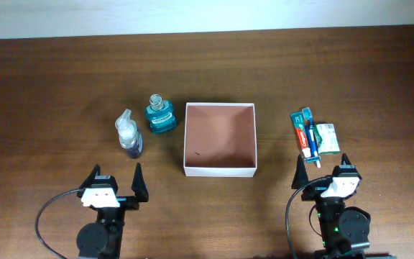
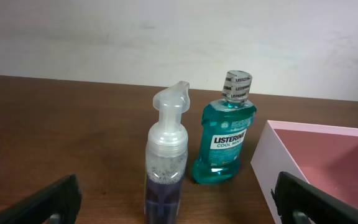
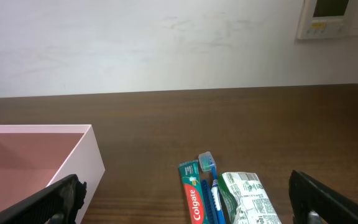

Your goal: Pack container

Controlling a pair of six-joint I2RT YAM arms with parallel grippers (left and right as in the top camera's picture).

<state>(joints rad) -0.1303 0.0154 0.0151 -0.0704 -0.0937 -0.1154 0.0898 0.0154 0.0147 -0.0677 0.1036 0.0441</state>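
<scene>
The container (image 1: 219,171), a shallow square box with white outer walls and a pinkish-brown inside, sits open-topped on the middle of the dark wooden bench (image 1: 49,86), holding only a small dark speck near its left wall. Just to its left stands a teal mouthwash bottle (image 1: 160,115), upright, close to the box's far left corner but apart from it. A clear pump bottle (image 1: 129,137) with dark purple liquid in its base stands beside that, nearer the arms. Well off the right wall lie a toothpaste tube (image 1: 302,135), a blue toothbrush (image 1: 310,138) alongside it, and a green-and-white packet (image 1: 328,138), all close together. The left hand (image 1: 117,175) rests before the two bottles, fingers spread wide and holding nothing. The right hand (image 1: 322,169) rests just before the toothpaste group, likewise spread wide and unladen.
</scene>
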